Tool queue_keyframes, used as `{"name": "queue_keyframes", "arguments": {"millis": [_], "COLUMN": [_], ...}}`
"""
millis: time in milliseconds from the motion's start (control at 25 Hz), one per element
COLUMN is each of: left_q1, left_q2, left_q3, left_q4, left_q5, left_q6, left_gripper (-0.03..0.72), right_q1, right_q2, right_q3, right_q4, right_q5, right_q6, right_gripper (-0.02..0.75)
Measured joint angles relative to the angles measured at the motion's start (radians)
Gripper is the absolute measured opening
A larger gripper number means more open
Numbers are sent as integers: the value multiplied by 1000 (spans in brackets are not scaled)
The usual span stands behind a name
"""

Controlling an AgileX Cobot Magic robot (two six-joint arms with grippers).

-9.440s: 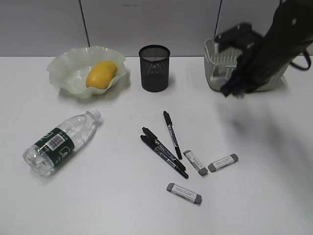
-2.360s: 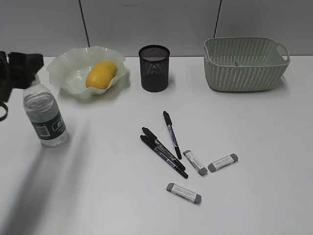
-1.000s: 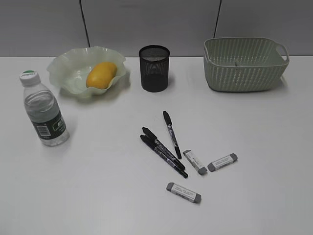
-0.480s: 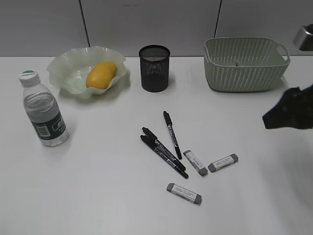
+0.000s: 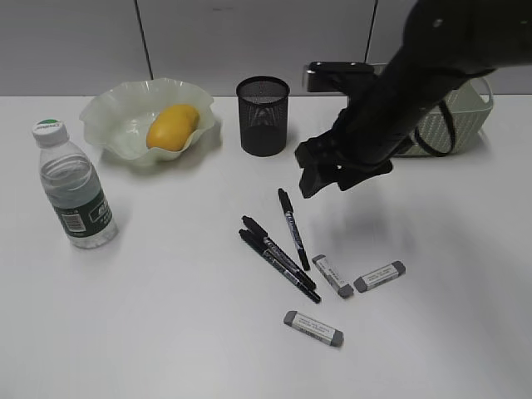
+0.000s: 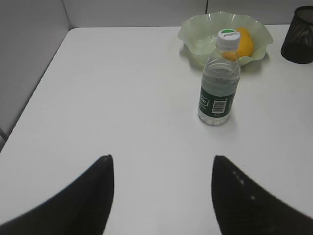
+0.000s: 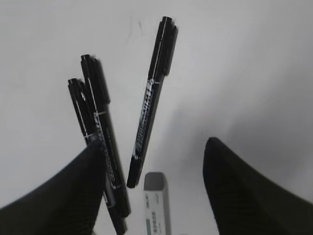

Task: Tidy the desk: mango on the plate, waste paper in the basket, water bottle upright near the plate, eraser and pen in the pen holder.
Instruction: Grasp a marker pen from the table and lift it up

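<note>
- The water bottle (image 5: 73,190) stands upright just left of the plate (image 5: 112,125), green cap up; its dark green label carries a barcode and small print too fine to read
- The mango (image 5: 172,126) lies in the plate, so that part of the tidy looks done; the left gripper (image 6: 161,193) hangs well short of the bottle with its fingers spread wide and nothing between them
- The pen holder (image 5: 263,115) stands empty-looking behind the pens, between the plate and the basket (image 5: 470,96)
- Three black pens lie loose; the lone pen (image 7: 149,101) runs lengthwise away from the right wrist camera, its near end just ahead of the gap between the fingers, and white lettering along its barrel is too blurred to read
- The right gripper (image 7: 151,188) hovers above that pen, fingers wide apart and holding nothing; this arm is by far the nearer, and the grasp likely needs the fingers to close across the barrel
- Three erasers lie right of the pens, one (image 5: 332,276) touching the lone pen's tip or nearly so; their sleeve print is illegible
</note>
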Motion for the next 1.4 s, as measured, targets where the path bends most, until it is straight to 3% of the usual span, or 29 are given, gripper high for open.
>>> {"name": "queue_keyframes", "arguments": {"millis": [240,480,840,1040,1160,1200,1400], "left_q1": [0,0,0,0,0,0,0], "left_q2": [0,0,0,0,0,0,0], "left_q3": [0,0,0,0,0,0,0], "left_q4": [0,-2,1,1,-3,-4,-4], "left_q5": [0,0,0,0,0,0,0], "left_q6": [0,0,0,0,0,-1,-1], "left_gripper": [468,456,454,454,454,454,454], "right_q1": [64,143,150,150,150,150,151], "right_q2": [208,319,385,405,406,406,386], "right_q3": [-243,-392,-420,-429,-432,-432,-427], "right_q4": [-119,-320,-339,-339,-327,-329,-364], "right_q5": [141,247,246,245,241,241,195], "right_q6": [151,280,310,313,314,314,312], "right_gripper": [475,434,410,288,116,93,94]}}
